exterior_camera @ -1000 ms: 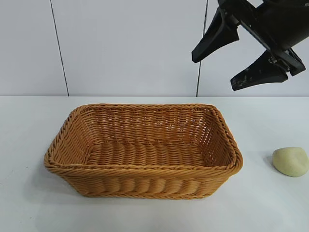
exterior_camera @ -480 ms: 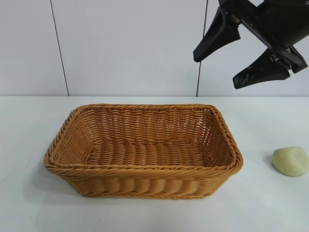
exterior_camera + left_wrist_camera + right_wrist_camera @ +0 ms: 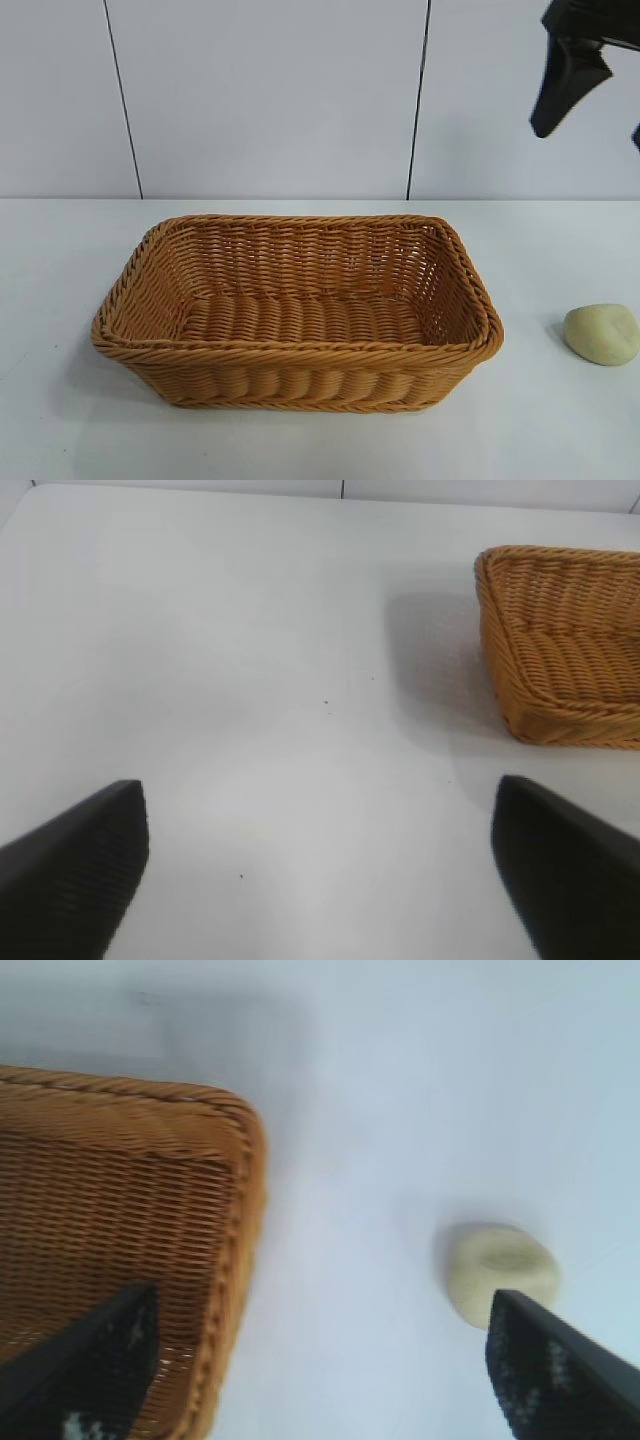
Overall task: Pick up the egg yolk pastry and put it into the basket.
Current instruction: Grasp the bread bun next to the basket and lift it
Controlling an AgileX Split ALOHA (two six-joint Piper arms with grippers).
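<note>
The egg yolk pastry (image 3: 602,333), a pale yellow-cream lump, lies on the white table to the right of the basket (image 3: 300,347), a large orange-brown wicker one that is empty. My right gripper (image 3: 588,138) hangs open high above the pastry, partly cut off by the picture's right edge. In the right wrist view the open gripper (image 3: 322,1365) spans the gap between the basket's corner (image 3: 225,1210) and the pastry (image 3: 498,1263), well above both. My left gripper (image 3: 320,870) is open and empty over bare table, with the basket's end (image 3: 560,650) off to one side.
The white table (image 3: 60,260) runs all round the basket. A pale panelled wall (image 3: 270,90) stands behind it. Nothing else lies on the table.
My right gripper has moved to the right, from above the basket's right end to above the pastry, still open. The pastry and basket have not moved.
</note>
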